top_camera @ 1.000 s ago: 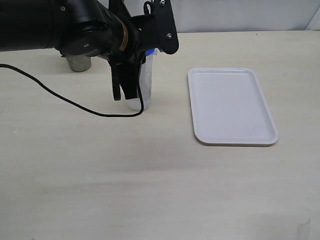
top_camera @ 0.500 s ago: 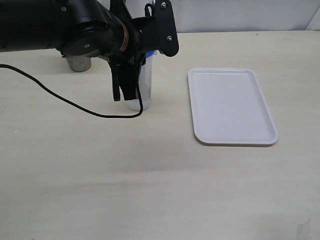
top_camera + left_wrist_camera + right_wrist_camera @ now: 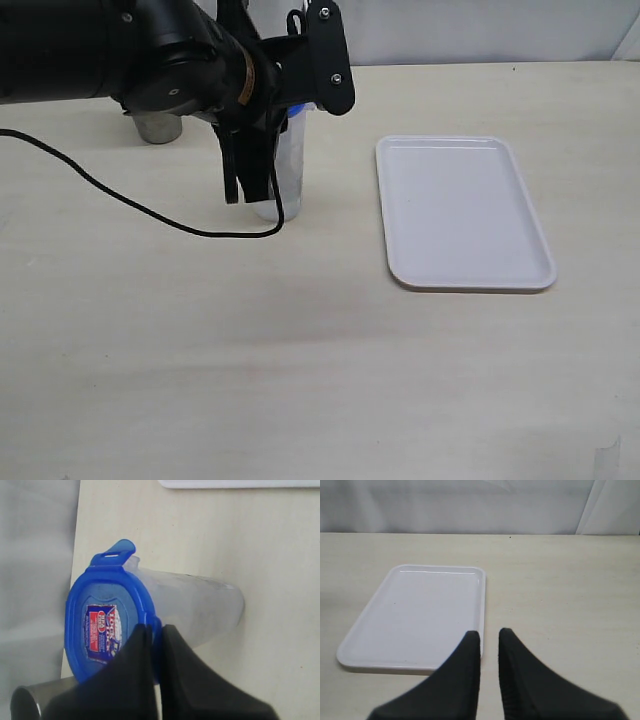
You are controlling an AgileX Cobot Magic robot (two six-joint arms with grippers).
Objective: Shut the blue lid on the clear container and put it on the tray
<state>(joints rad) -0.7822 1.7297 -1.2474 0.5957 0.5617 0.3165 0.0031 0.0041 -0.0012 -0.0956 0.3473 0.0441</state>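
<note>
Black left gripper (image 3: 243, 192), closed, downward beside clear container (image 3: 291, 170)

I see my left gripper (image 3: 240, 196) has stayed in the same place over the table (image 3: 400, 380).
</note>
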